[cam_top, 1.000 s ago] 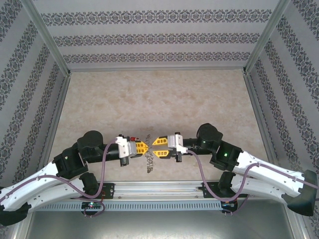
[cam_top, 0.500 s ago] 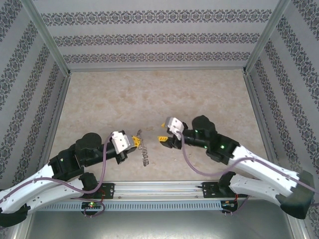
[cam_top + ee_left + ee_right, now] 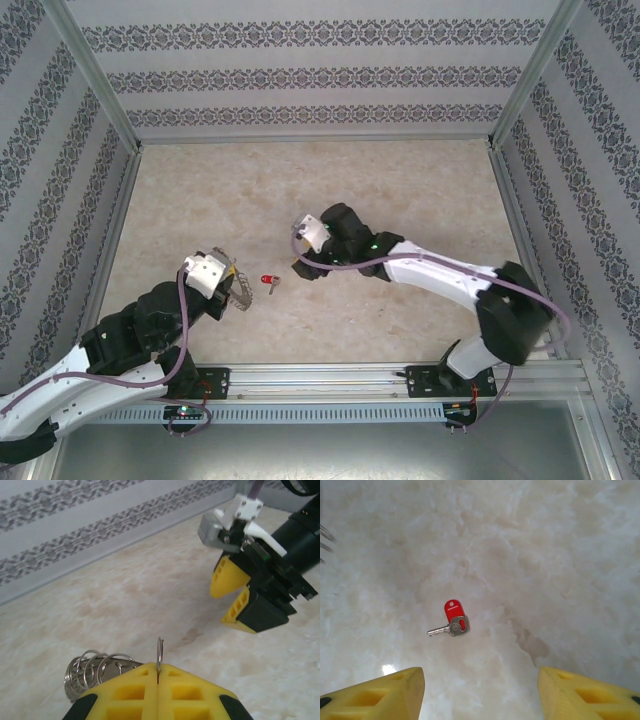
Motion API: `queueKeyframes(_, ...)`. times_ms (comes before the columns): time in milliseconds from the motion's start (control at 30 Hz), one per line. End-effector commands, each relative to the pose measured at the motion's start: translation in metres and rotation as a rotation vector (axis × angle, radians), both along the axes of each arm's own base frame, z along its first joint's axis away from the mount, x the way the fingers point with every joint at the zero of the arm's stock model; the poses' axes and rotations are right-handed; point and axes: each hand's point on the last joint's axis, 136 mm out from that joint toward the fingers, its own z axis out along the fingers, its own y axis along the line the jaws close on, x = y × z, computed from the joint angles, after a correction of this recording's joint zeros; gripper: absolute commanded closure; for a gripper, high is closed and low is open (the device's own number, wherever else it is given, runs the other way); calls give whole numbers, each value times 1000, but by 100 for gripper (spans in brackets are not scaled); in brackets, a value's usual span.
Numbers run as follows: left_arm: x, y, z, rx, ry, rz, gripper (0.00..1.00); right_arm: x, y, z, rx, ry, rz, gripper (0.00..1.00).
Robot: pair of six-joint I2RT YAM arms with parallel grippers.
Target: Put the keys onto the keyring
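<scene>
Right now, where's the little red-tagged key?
Top view: the key lies on the table, between the left gripper holding the keyring and the open right gripper.

Bright even light, soft shadows, small glare spot on table (image 3: 387, 669)

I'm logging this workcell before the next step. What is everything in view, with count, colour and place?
small silver metal key with a red plastic tag: one, silver and red, flat on the table between the grippers.
thin silvery-grey metal keyring: one, silver, pinched upright in the left gripper, coiled loops beside the fingers.
marbled table: one, beige, under everything.
patterned walls: three, grey-white, around the table.
purple cables: two, one along each arm.
left gripper: one, yellow fingers, shut on the keyring.
right gripper: one, yellow fingers, open, hovering by the key, not touching it.
</scene>
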Motion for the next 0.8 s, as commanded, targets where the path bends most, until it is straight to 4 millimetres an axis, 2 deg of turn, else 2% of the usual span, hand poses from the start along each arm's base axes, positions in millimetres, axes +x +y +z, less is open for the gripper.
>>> queueKeyframes(0, 7, 31, -2, 12, -16, 174, 100, -3, 19, -14, -51, 57, 10, 41)
queueKeyframes(133, 12, 43, 1, 22, -32, 259, 100, -1, 33, -40, -155, 75, -11, 44)
queueKeyframes(367, 19, 41, 1, -18, -65, 293, 100, -8, 43, -74, -247, 110, -51, 55)
queueKeyframes(600, 22, 40, -2, -84, -84, 316, 100, -12, 54, -92, -272, 134, -48, 57)
queueKeyframes(767, 17, 52, -5, -137, -96, 348, 100, -11, 64, -97, -256, 159, -46, 58)
